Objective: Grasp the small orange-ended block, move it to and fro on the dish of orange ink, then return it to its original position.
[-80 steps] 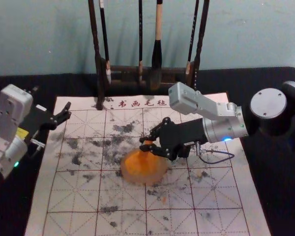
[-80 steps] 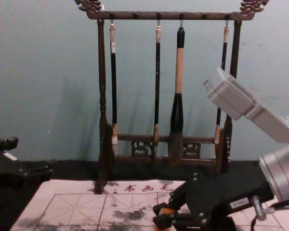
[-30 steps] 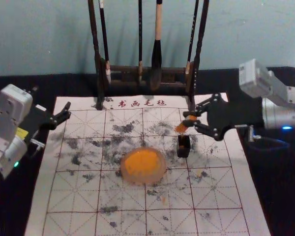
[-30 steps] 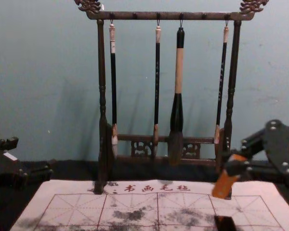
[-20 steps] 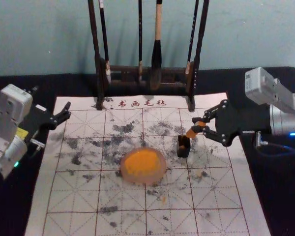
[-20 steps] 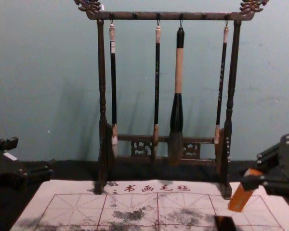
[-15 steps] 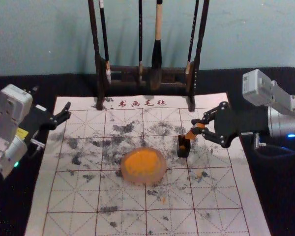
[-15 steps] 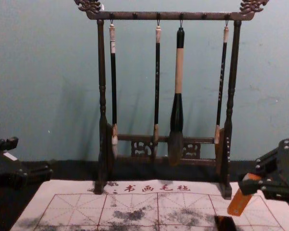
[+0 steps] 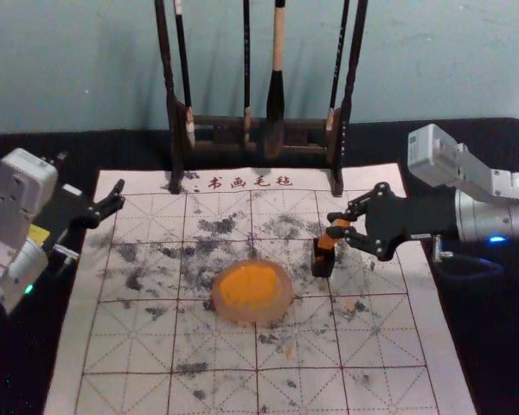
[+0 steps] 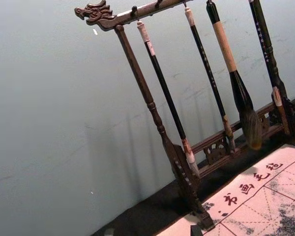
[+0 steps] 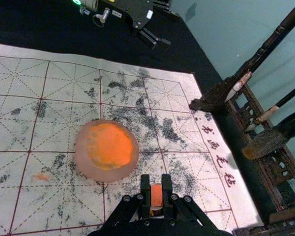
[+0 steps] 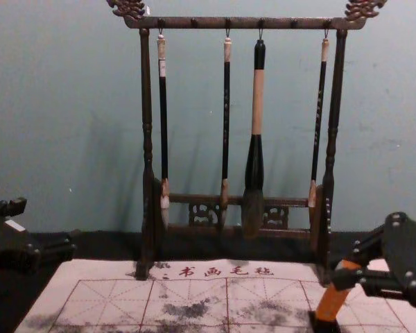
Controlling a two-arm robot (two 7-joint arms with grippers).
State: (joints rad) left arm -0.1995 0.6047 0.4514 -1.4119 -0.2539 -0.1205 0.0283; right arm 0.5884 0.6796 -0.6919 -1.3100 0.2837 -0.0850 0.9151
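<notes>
The right gripper (image 9: 333, 224) reaches in from the right over the writing mat (image 9: 402, 350), and its fingers are clenched on the upper part of the orange block (image 9: 327, 241). The block leans, its upper end toward the right, and its lower end meets the mouth of the small black holder (image 9: 321, 264); how far it goes in cannot be told. That holder stands on the mat, right of the middle. Left of it and a little nearer sits the round dish (image 9: 284, 304), with orange ink (image 9: 249, 285) spread across its inside; holder and dish are near each other but apart. The right wrist view shows the block pinched between the two fingertips, with the dish beside them, farther left in the scene. The left gripper (image 9: 97, 181) is parked over the black cloth (image 9: 502, 346) at the left side, holding nothing, its fingers spread. Grey-black smudges mark the mat's printed red grid, and a small orange stain (image 9: 288, 352) lies near the dish, on its near side. At the far edge of the mat stands a dark wooden rack (image 12: 194, 22) with four brushes (image 12: 257, 104) hanging tips down, the thickest right of the middle, before a pale blue-green wall (image 12: 69, 125).
</notes>
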